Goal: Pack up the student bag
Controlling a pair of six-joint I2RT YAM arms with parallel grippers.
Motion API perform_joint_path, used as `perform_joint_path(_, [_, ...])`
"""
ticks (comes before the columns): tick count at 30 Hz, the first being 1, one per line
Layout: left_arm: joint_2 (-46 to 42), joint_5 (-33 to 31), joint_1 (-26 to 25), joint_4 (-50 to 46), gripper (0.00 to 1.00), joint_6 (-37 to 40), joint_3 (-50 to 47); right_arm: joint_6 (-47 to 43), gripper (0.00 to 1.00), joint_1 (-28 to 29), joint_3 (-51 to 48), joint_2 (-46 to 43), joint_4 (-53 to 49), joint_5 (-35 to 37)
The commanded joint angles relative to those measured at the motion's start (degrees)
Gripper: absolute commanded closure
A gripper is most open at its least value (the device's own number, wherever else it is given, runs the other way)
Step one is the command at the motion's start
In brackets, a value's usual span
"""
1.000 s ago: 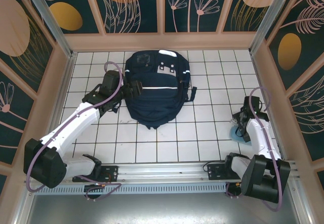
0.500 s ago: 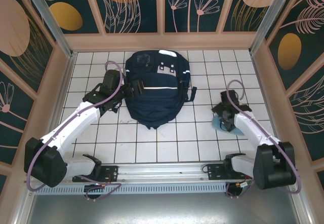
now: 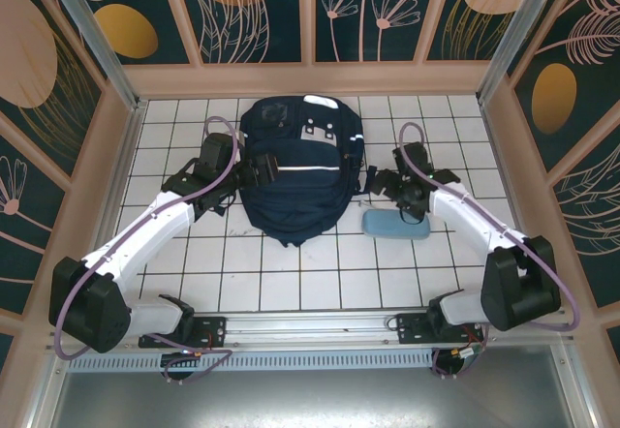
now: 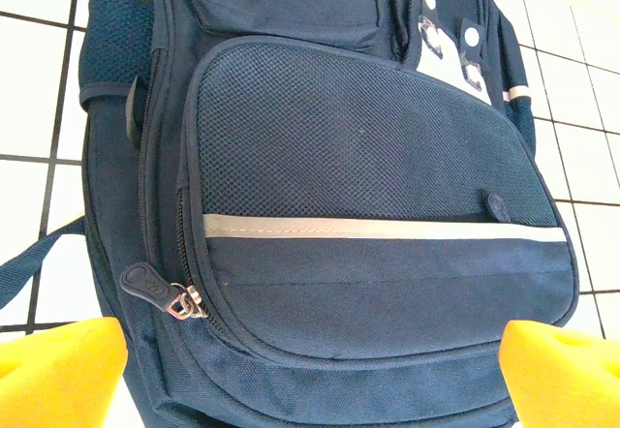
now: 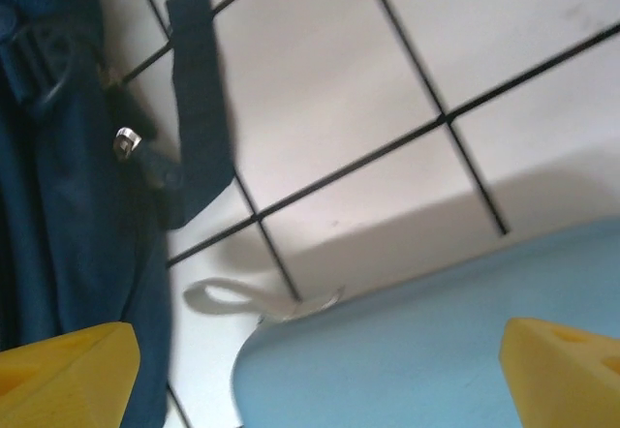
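Observation:
The navy student bag (image 3: 295, 171) lies flat in the middle of the tiled table, its white stripe across the front pocket. My left gripper (image 3: 260, 168) is at the bag's left side, open; in the left wrist view the left gripper (image 4: 310, 380) spans the student bag's (image 4: 368, 157) front pocket, a zipper pull (image 4: 174, 297) to its left. My right gripper (image 3: 389, 184) is by the bag's right side, open. A light blue pouch (image 3: 395, 225) lies on the tiles just below it. In the right wrist view the right gripper (image 5: 320, 380) hangs over the pouch (image 5: 436, 351), whose white loop (image 5: 228, 297) points toward the bag's strap (image 5: 199, 108).
Wooden walls with dark floral panels (image 3: 310, 12) enclose the table on the far, left and right sides. The metal rail (image 3: 310, 336) with both arm bases runs along the near edge. White tiles (image 3: 291, 278) lie bare between the bag and the rail.
My right arm has swung from the right wall toward the bag, and the blue pouch has come along to the left. The left arm has barely moved.

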Motion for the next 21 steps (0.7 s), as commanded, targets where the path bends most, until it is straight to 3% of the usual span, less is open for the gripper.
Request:
perform_joint_path(1, [0.03, 1.12, -0.15, 2.08, 0.01, -0.43, 1.20, -9.81, 0.01, -4.28, 2.11, 5.52, 2.07, -2.27])
perform_joint_path(6, [-0.22, 1.61, -0.15, 2.15, 0.01, -0.63, 0.87, -10.21, 0.01, -7.80, 1.92, 10.95, 2.95, -3.28])
perform_joint_path(13, [-0.36, 2.49, -0.24, 3.21, 0.01, -0.94, -0.24, -6.51, 0.01, -7.76, -8.16, 2.39, 0.60, -9.39])
perform_joint_path(16, [0.61, 2.76, -0.49, 3.32, 0.01, -0.88, 0.24, -3.18, 0.01, -6.39, -11.48, -3.49, -0.02, -14.03])
perform_joint_path(21, [2.10, 2.96, -1.33, 3.49, 0.01, -0.47, 1.47, -0.21, 0.01, 0.98, -14.72, -8.52, -0.91, -17.90])
